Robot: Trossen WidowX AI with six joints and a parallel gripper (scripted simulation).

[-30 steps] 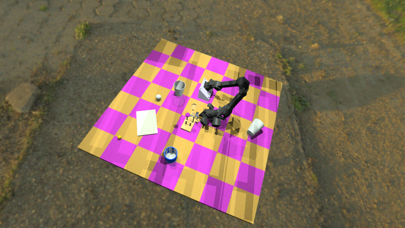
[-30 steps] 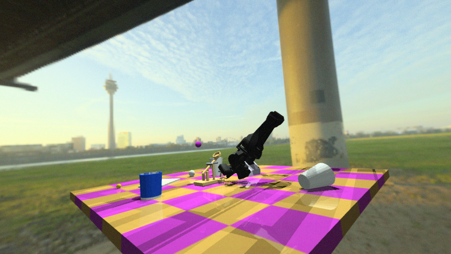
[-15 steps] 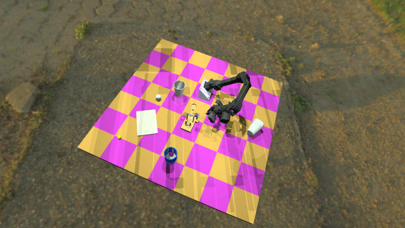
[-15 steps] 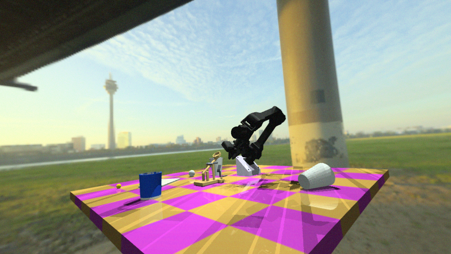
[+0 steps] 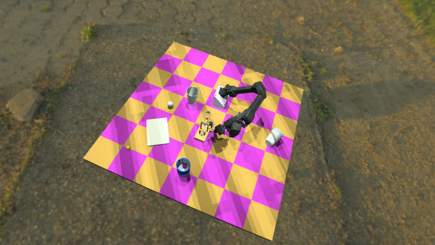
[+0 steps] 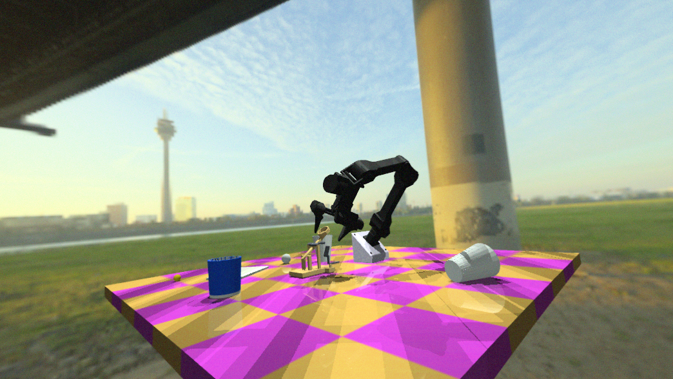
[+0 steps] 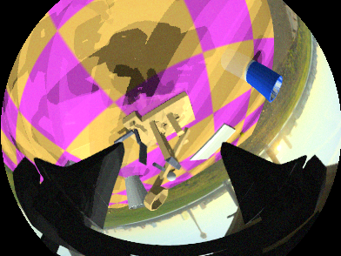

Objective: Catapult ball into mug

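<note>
The purple ball (image 5: 184, 166) is inside the blue mug (image 5: 183, 173) (image 6: 224, 277) (image 7: 263, 79), which stands upright; the ball is hidden in the other views. The wooden catapult (image 5: 200, 136) (image 6: 305, 272) (image 7: 184, 106) stands near the middle of the checkered table, its throwing arm raised. The catapult's cup (image 5: 207, 114) (image 6: 323, 230) (image 7: 157, 198) at the arm's end is empty. My gripper (image 6: 328, 234) (image 7: 173, 147) is open and holds nothing. It hangs above and beside the catapult, with its fingers spread wide.
A grey cup (image 5: 192, 96) (image 7: 135, 192) stands behind the catapult. A white cup (image 5: 274, 136) (image 6: 473, 263) lies on its side. A white ball (image 5: 170, 104) (image 6: 285, 258), a white pad (image 5: 157, 131) (image 6: 254, 271) and a small yellow ball (image 5: 128, 147) (image 6: 176, 277) lie on the table.
</note>
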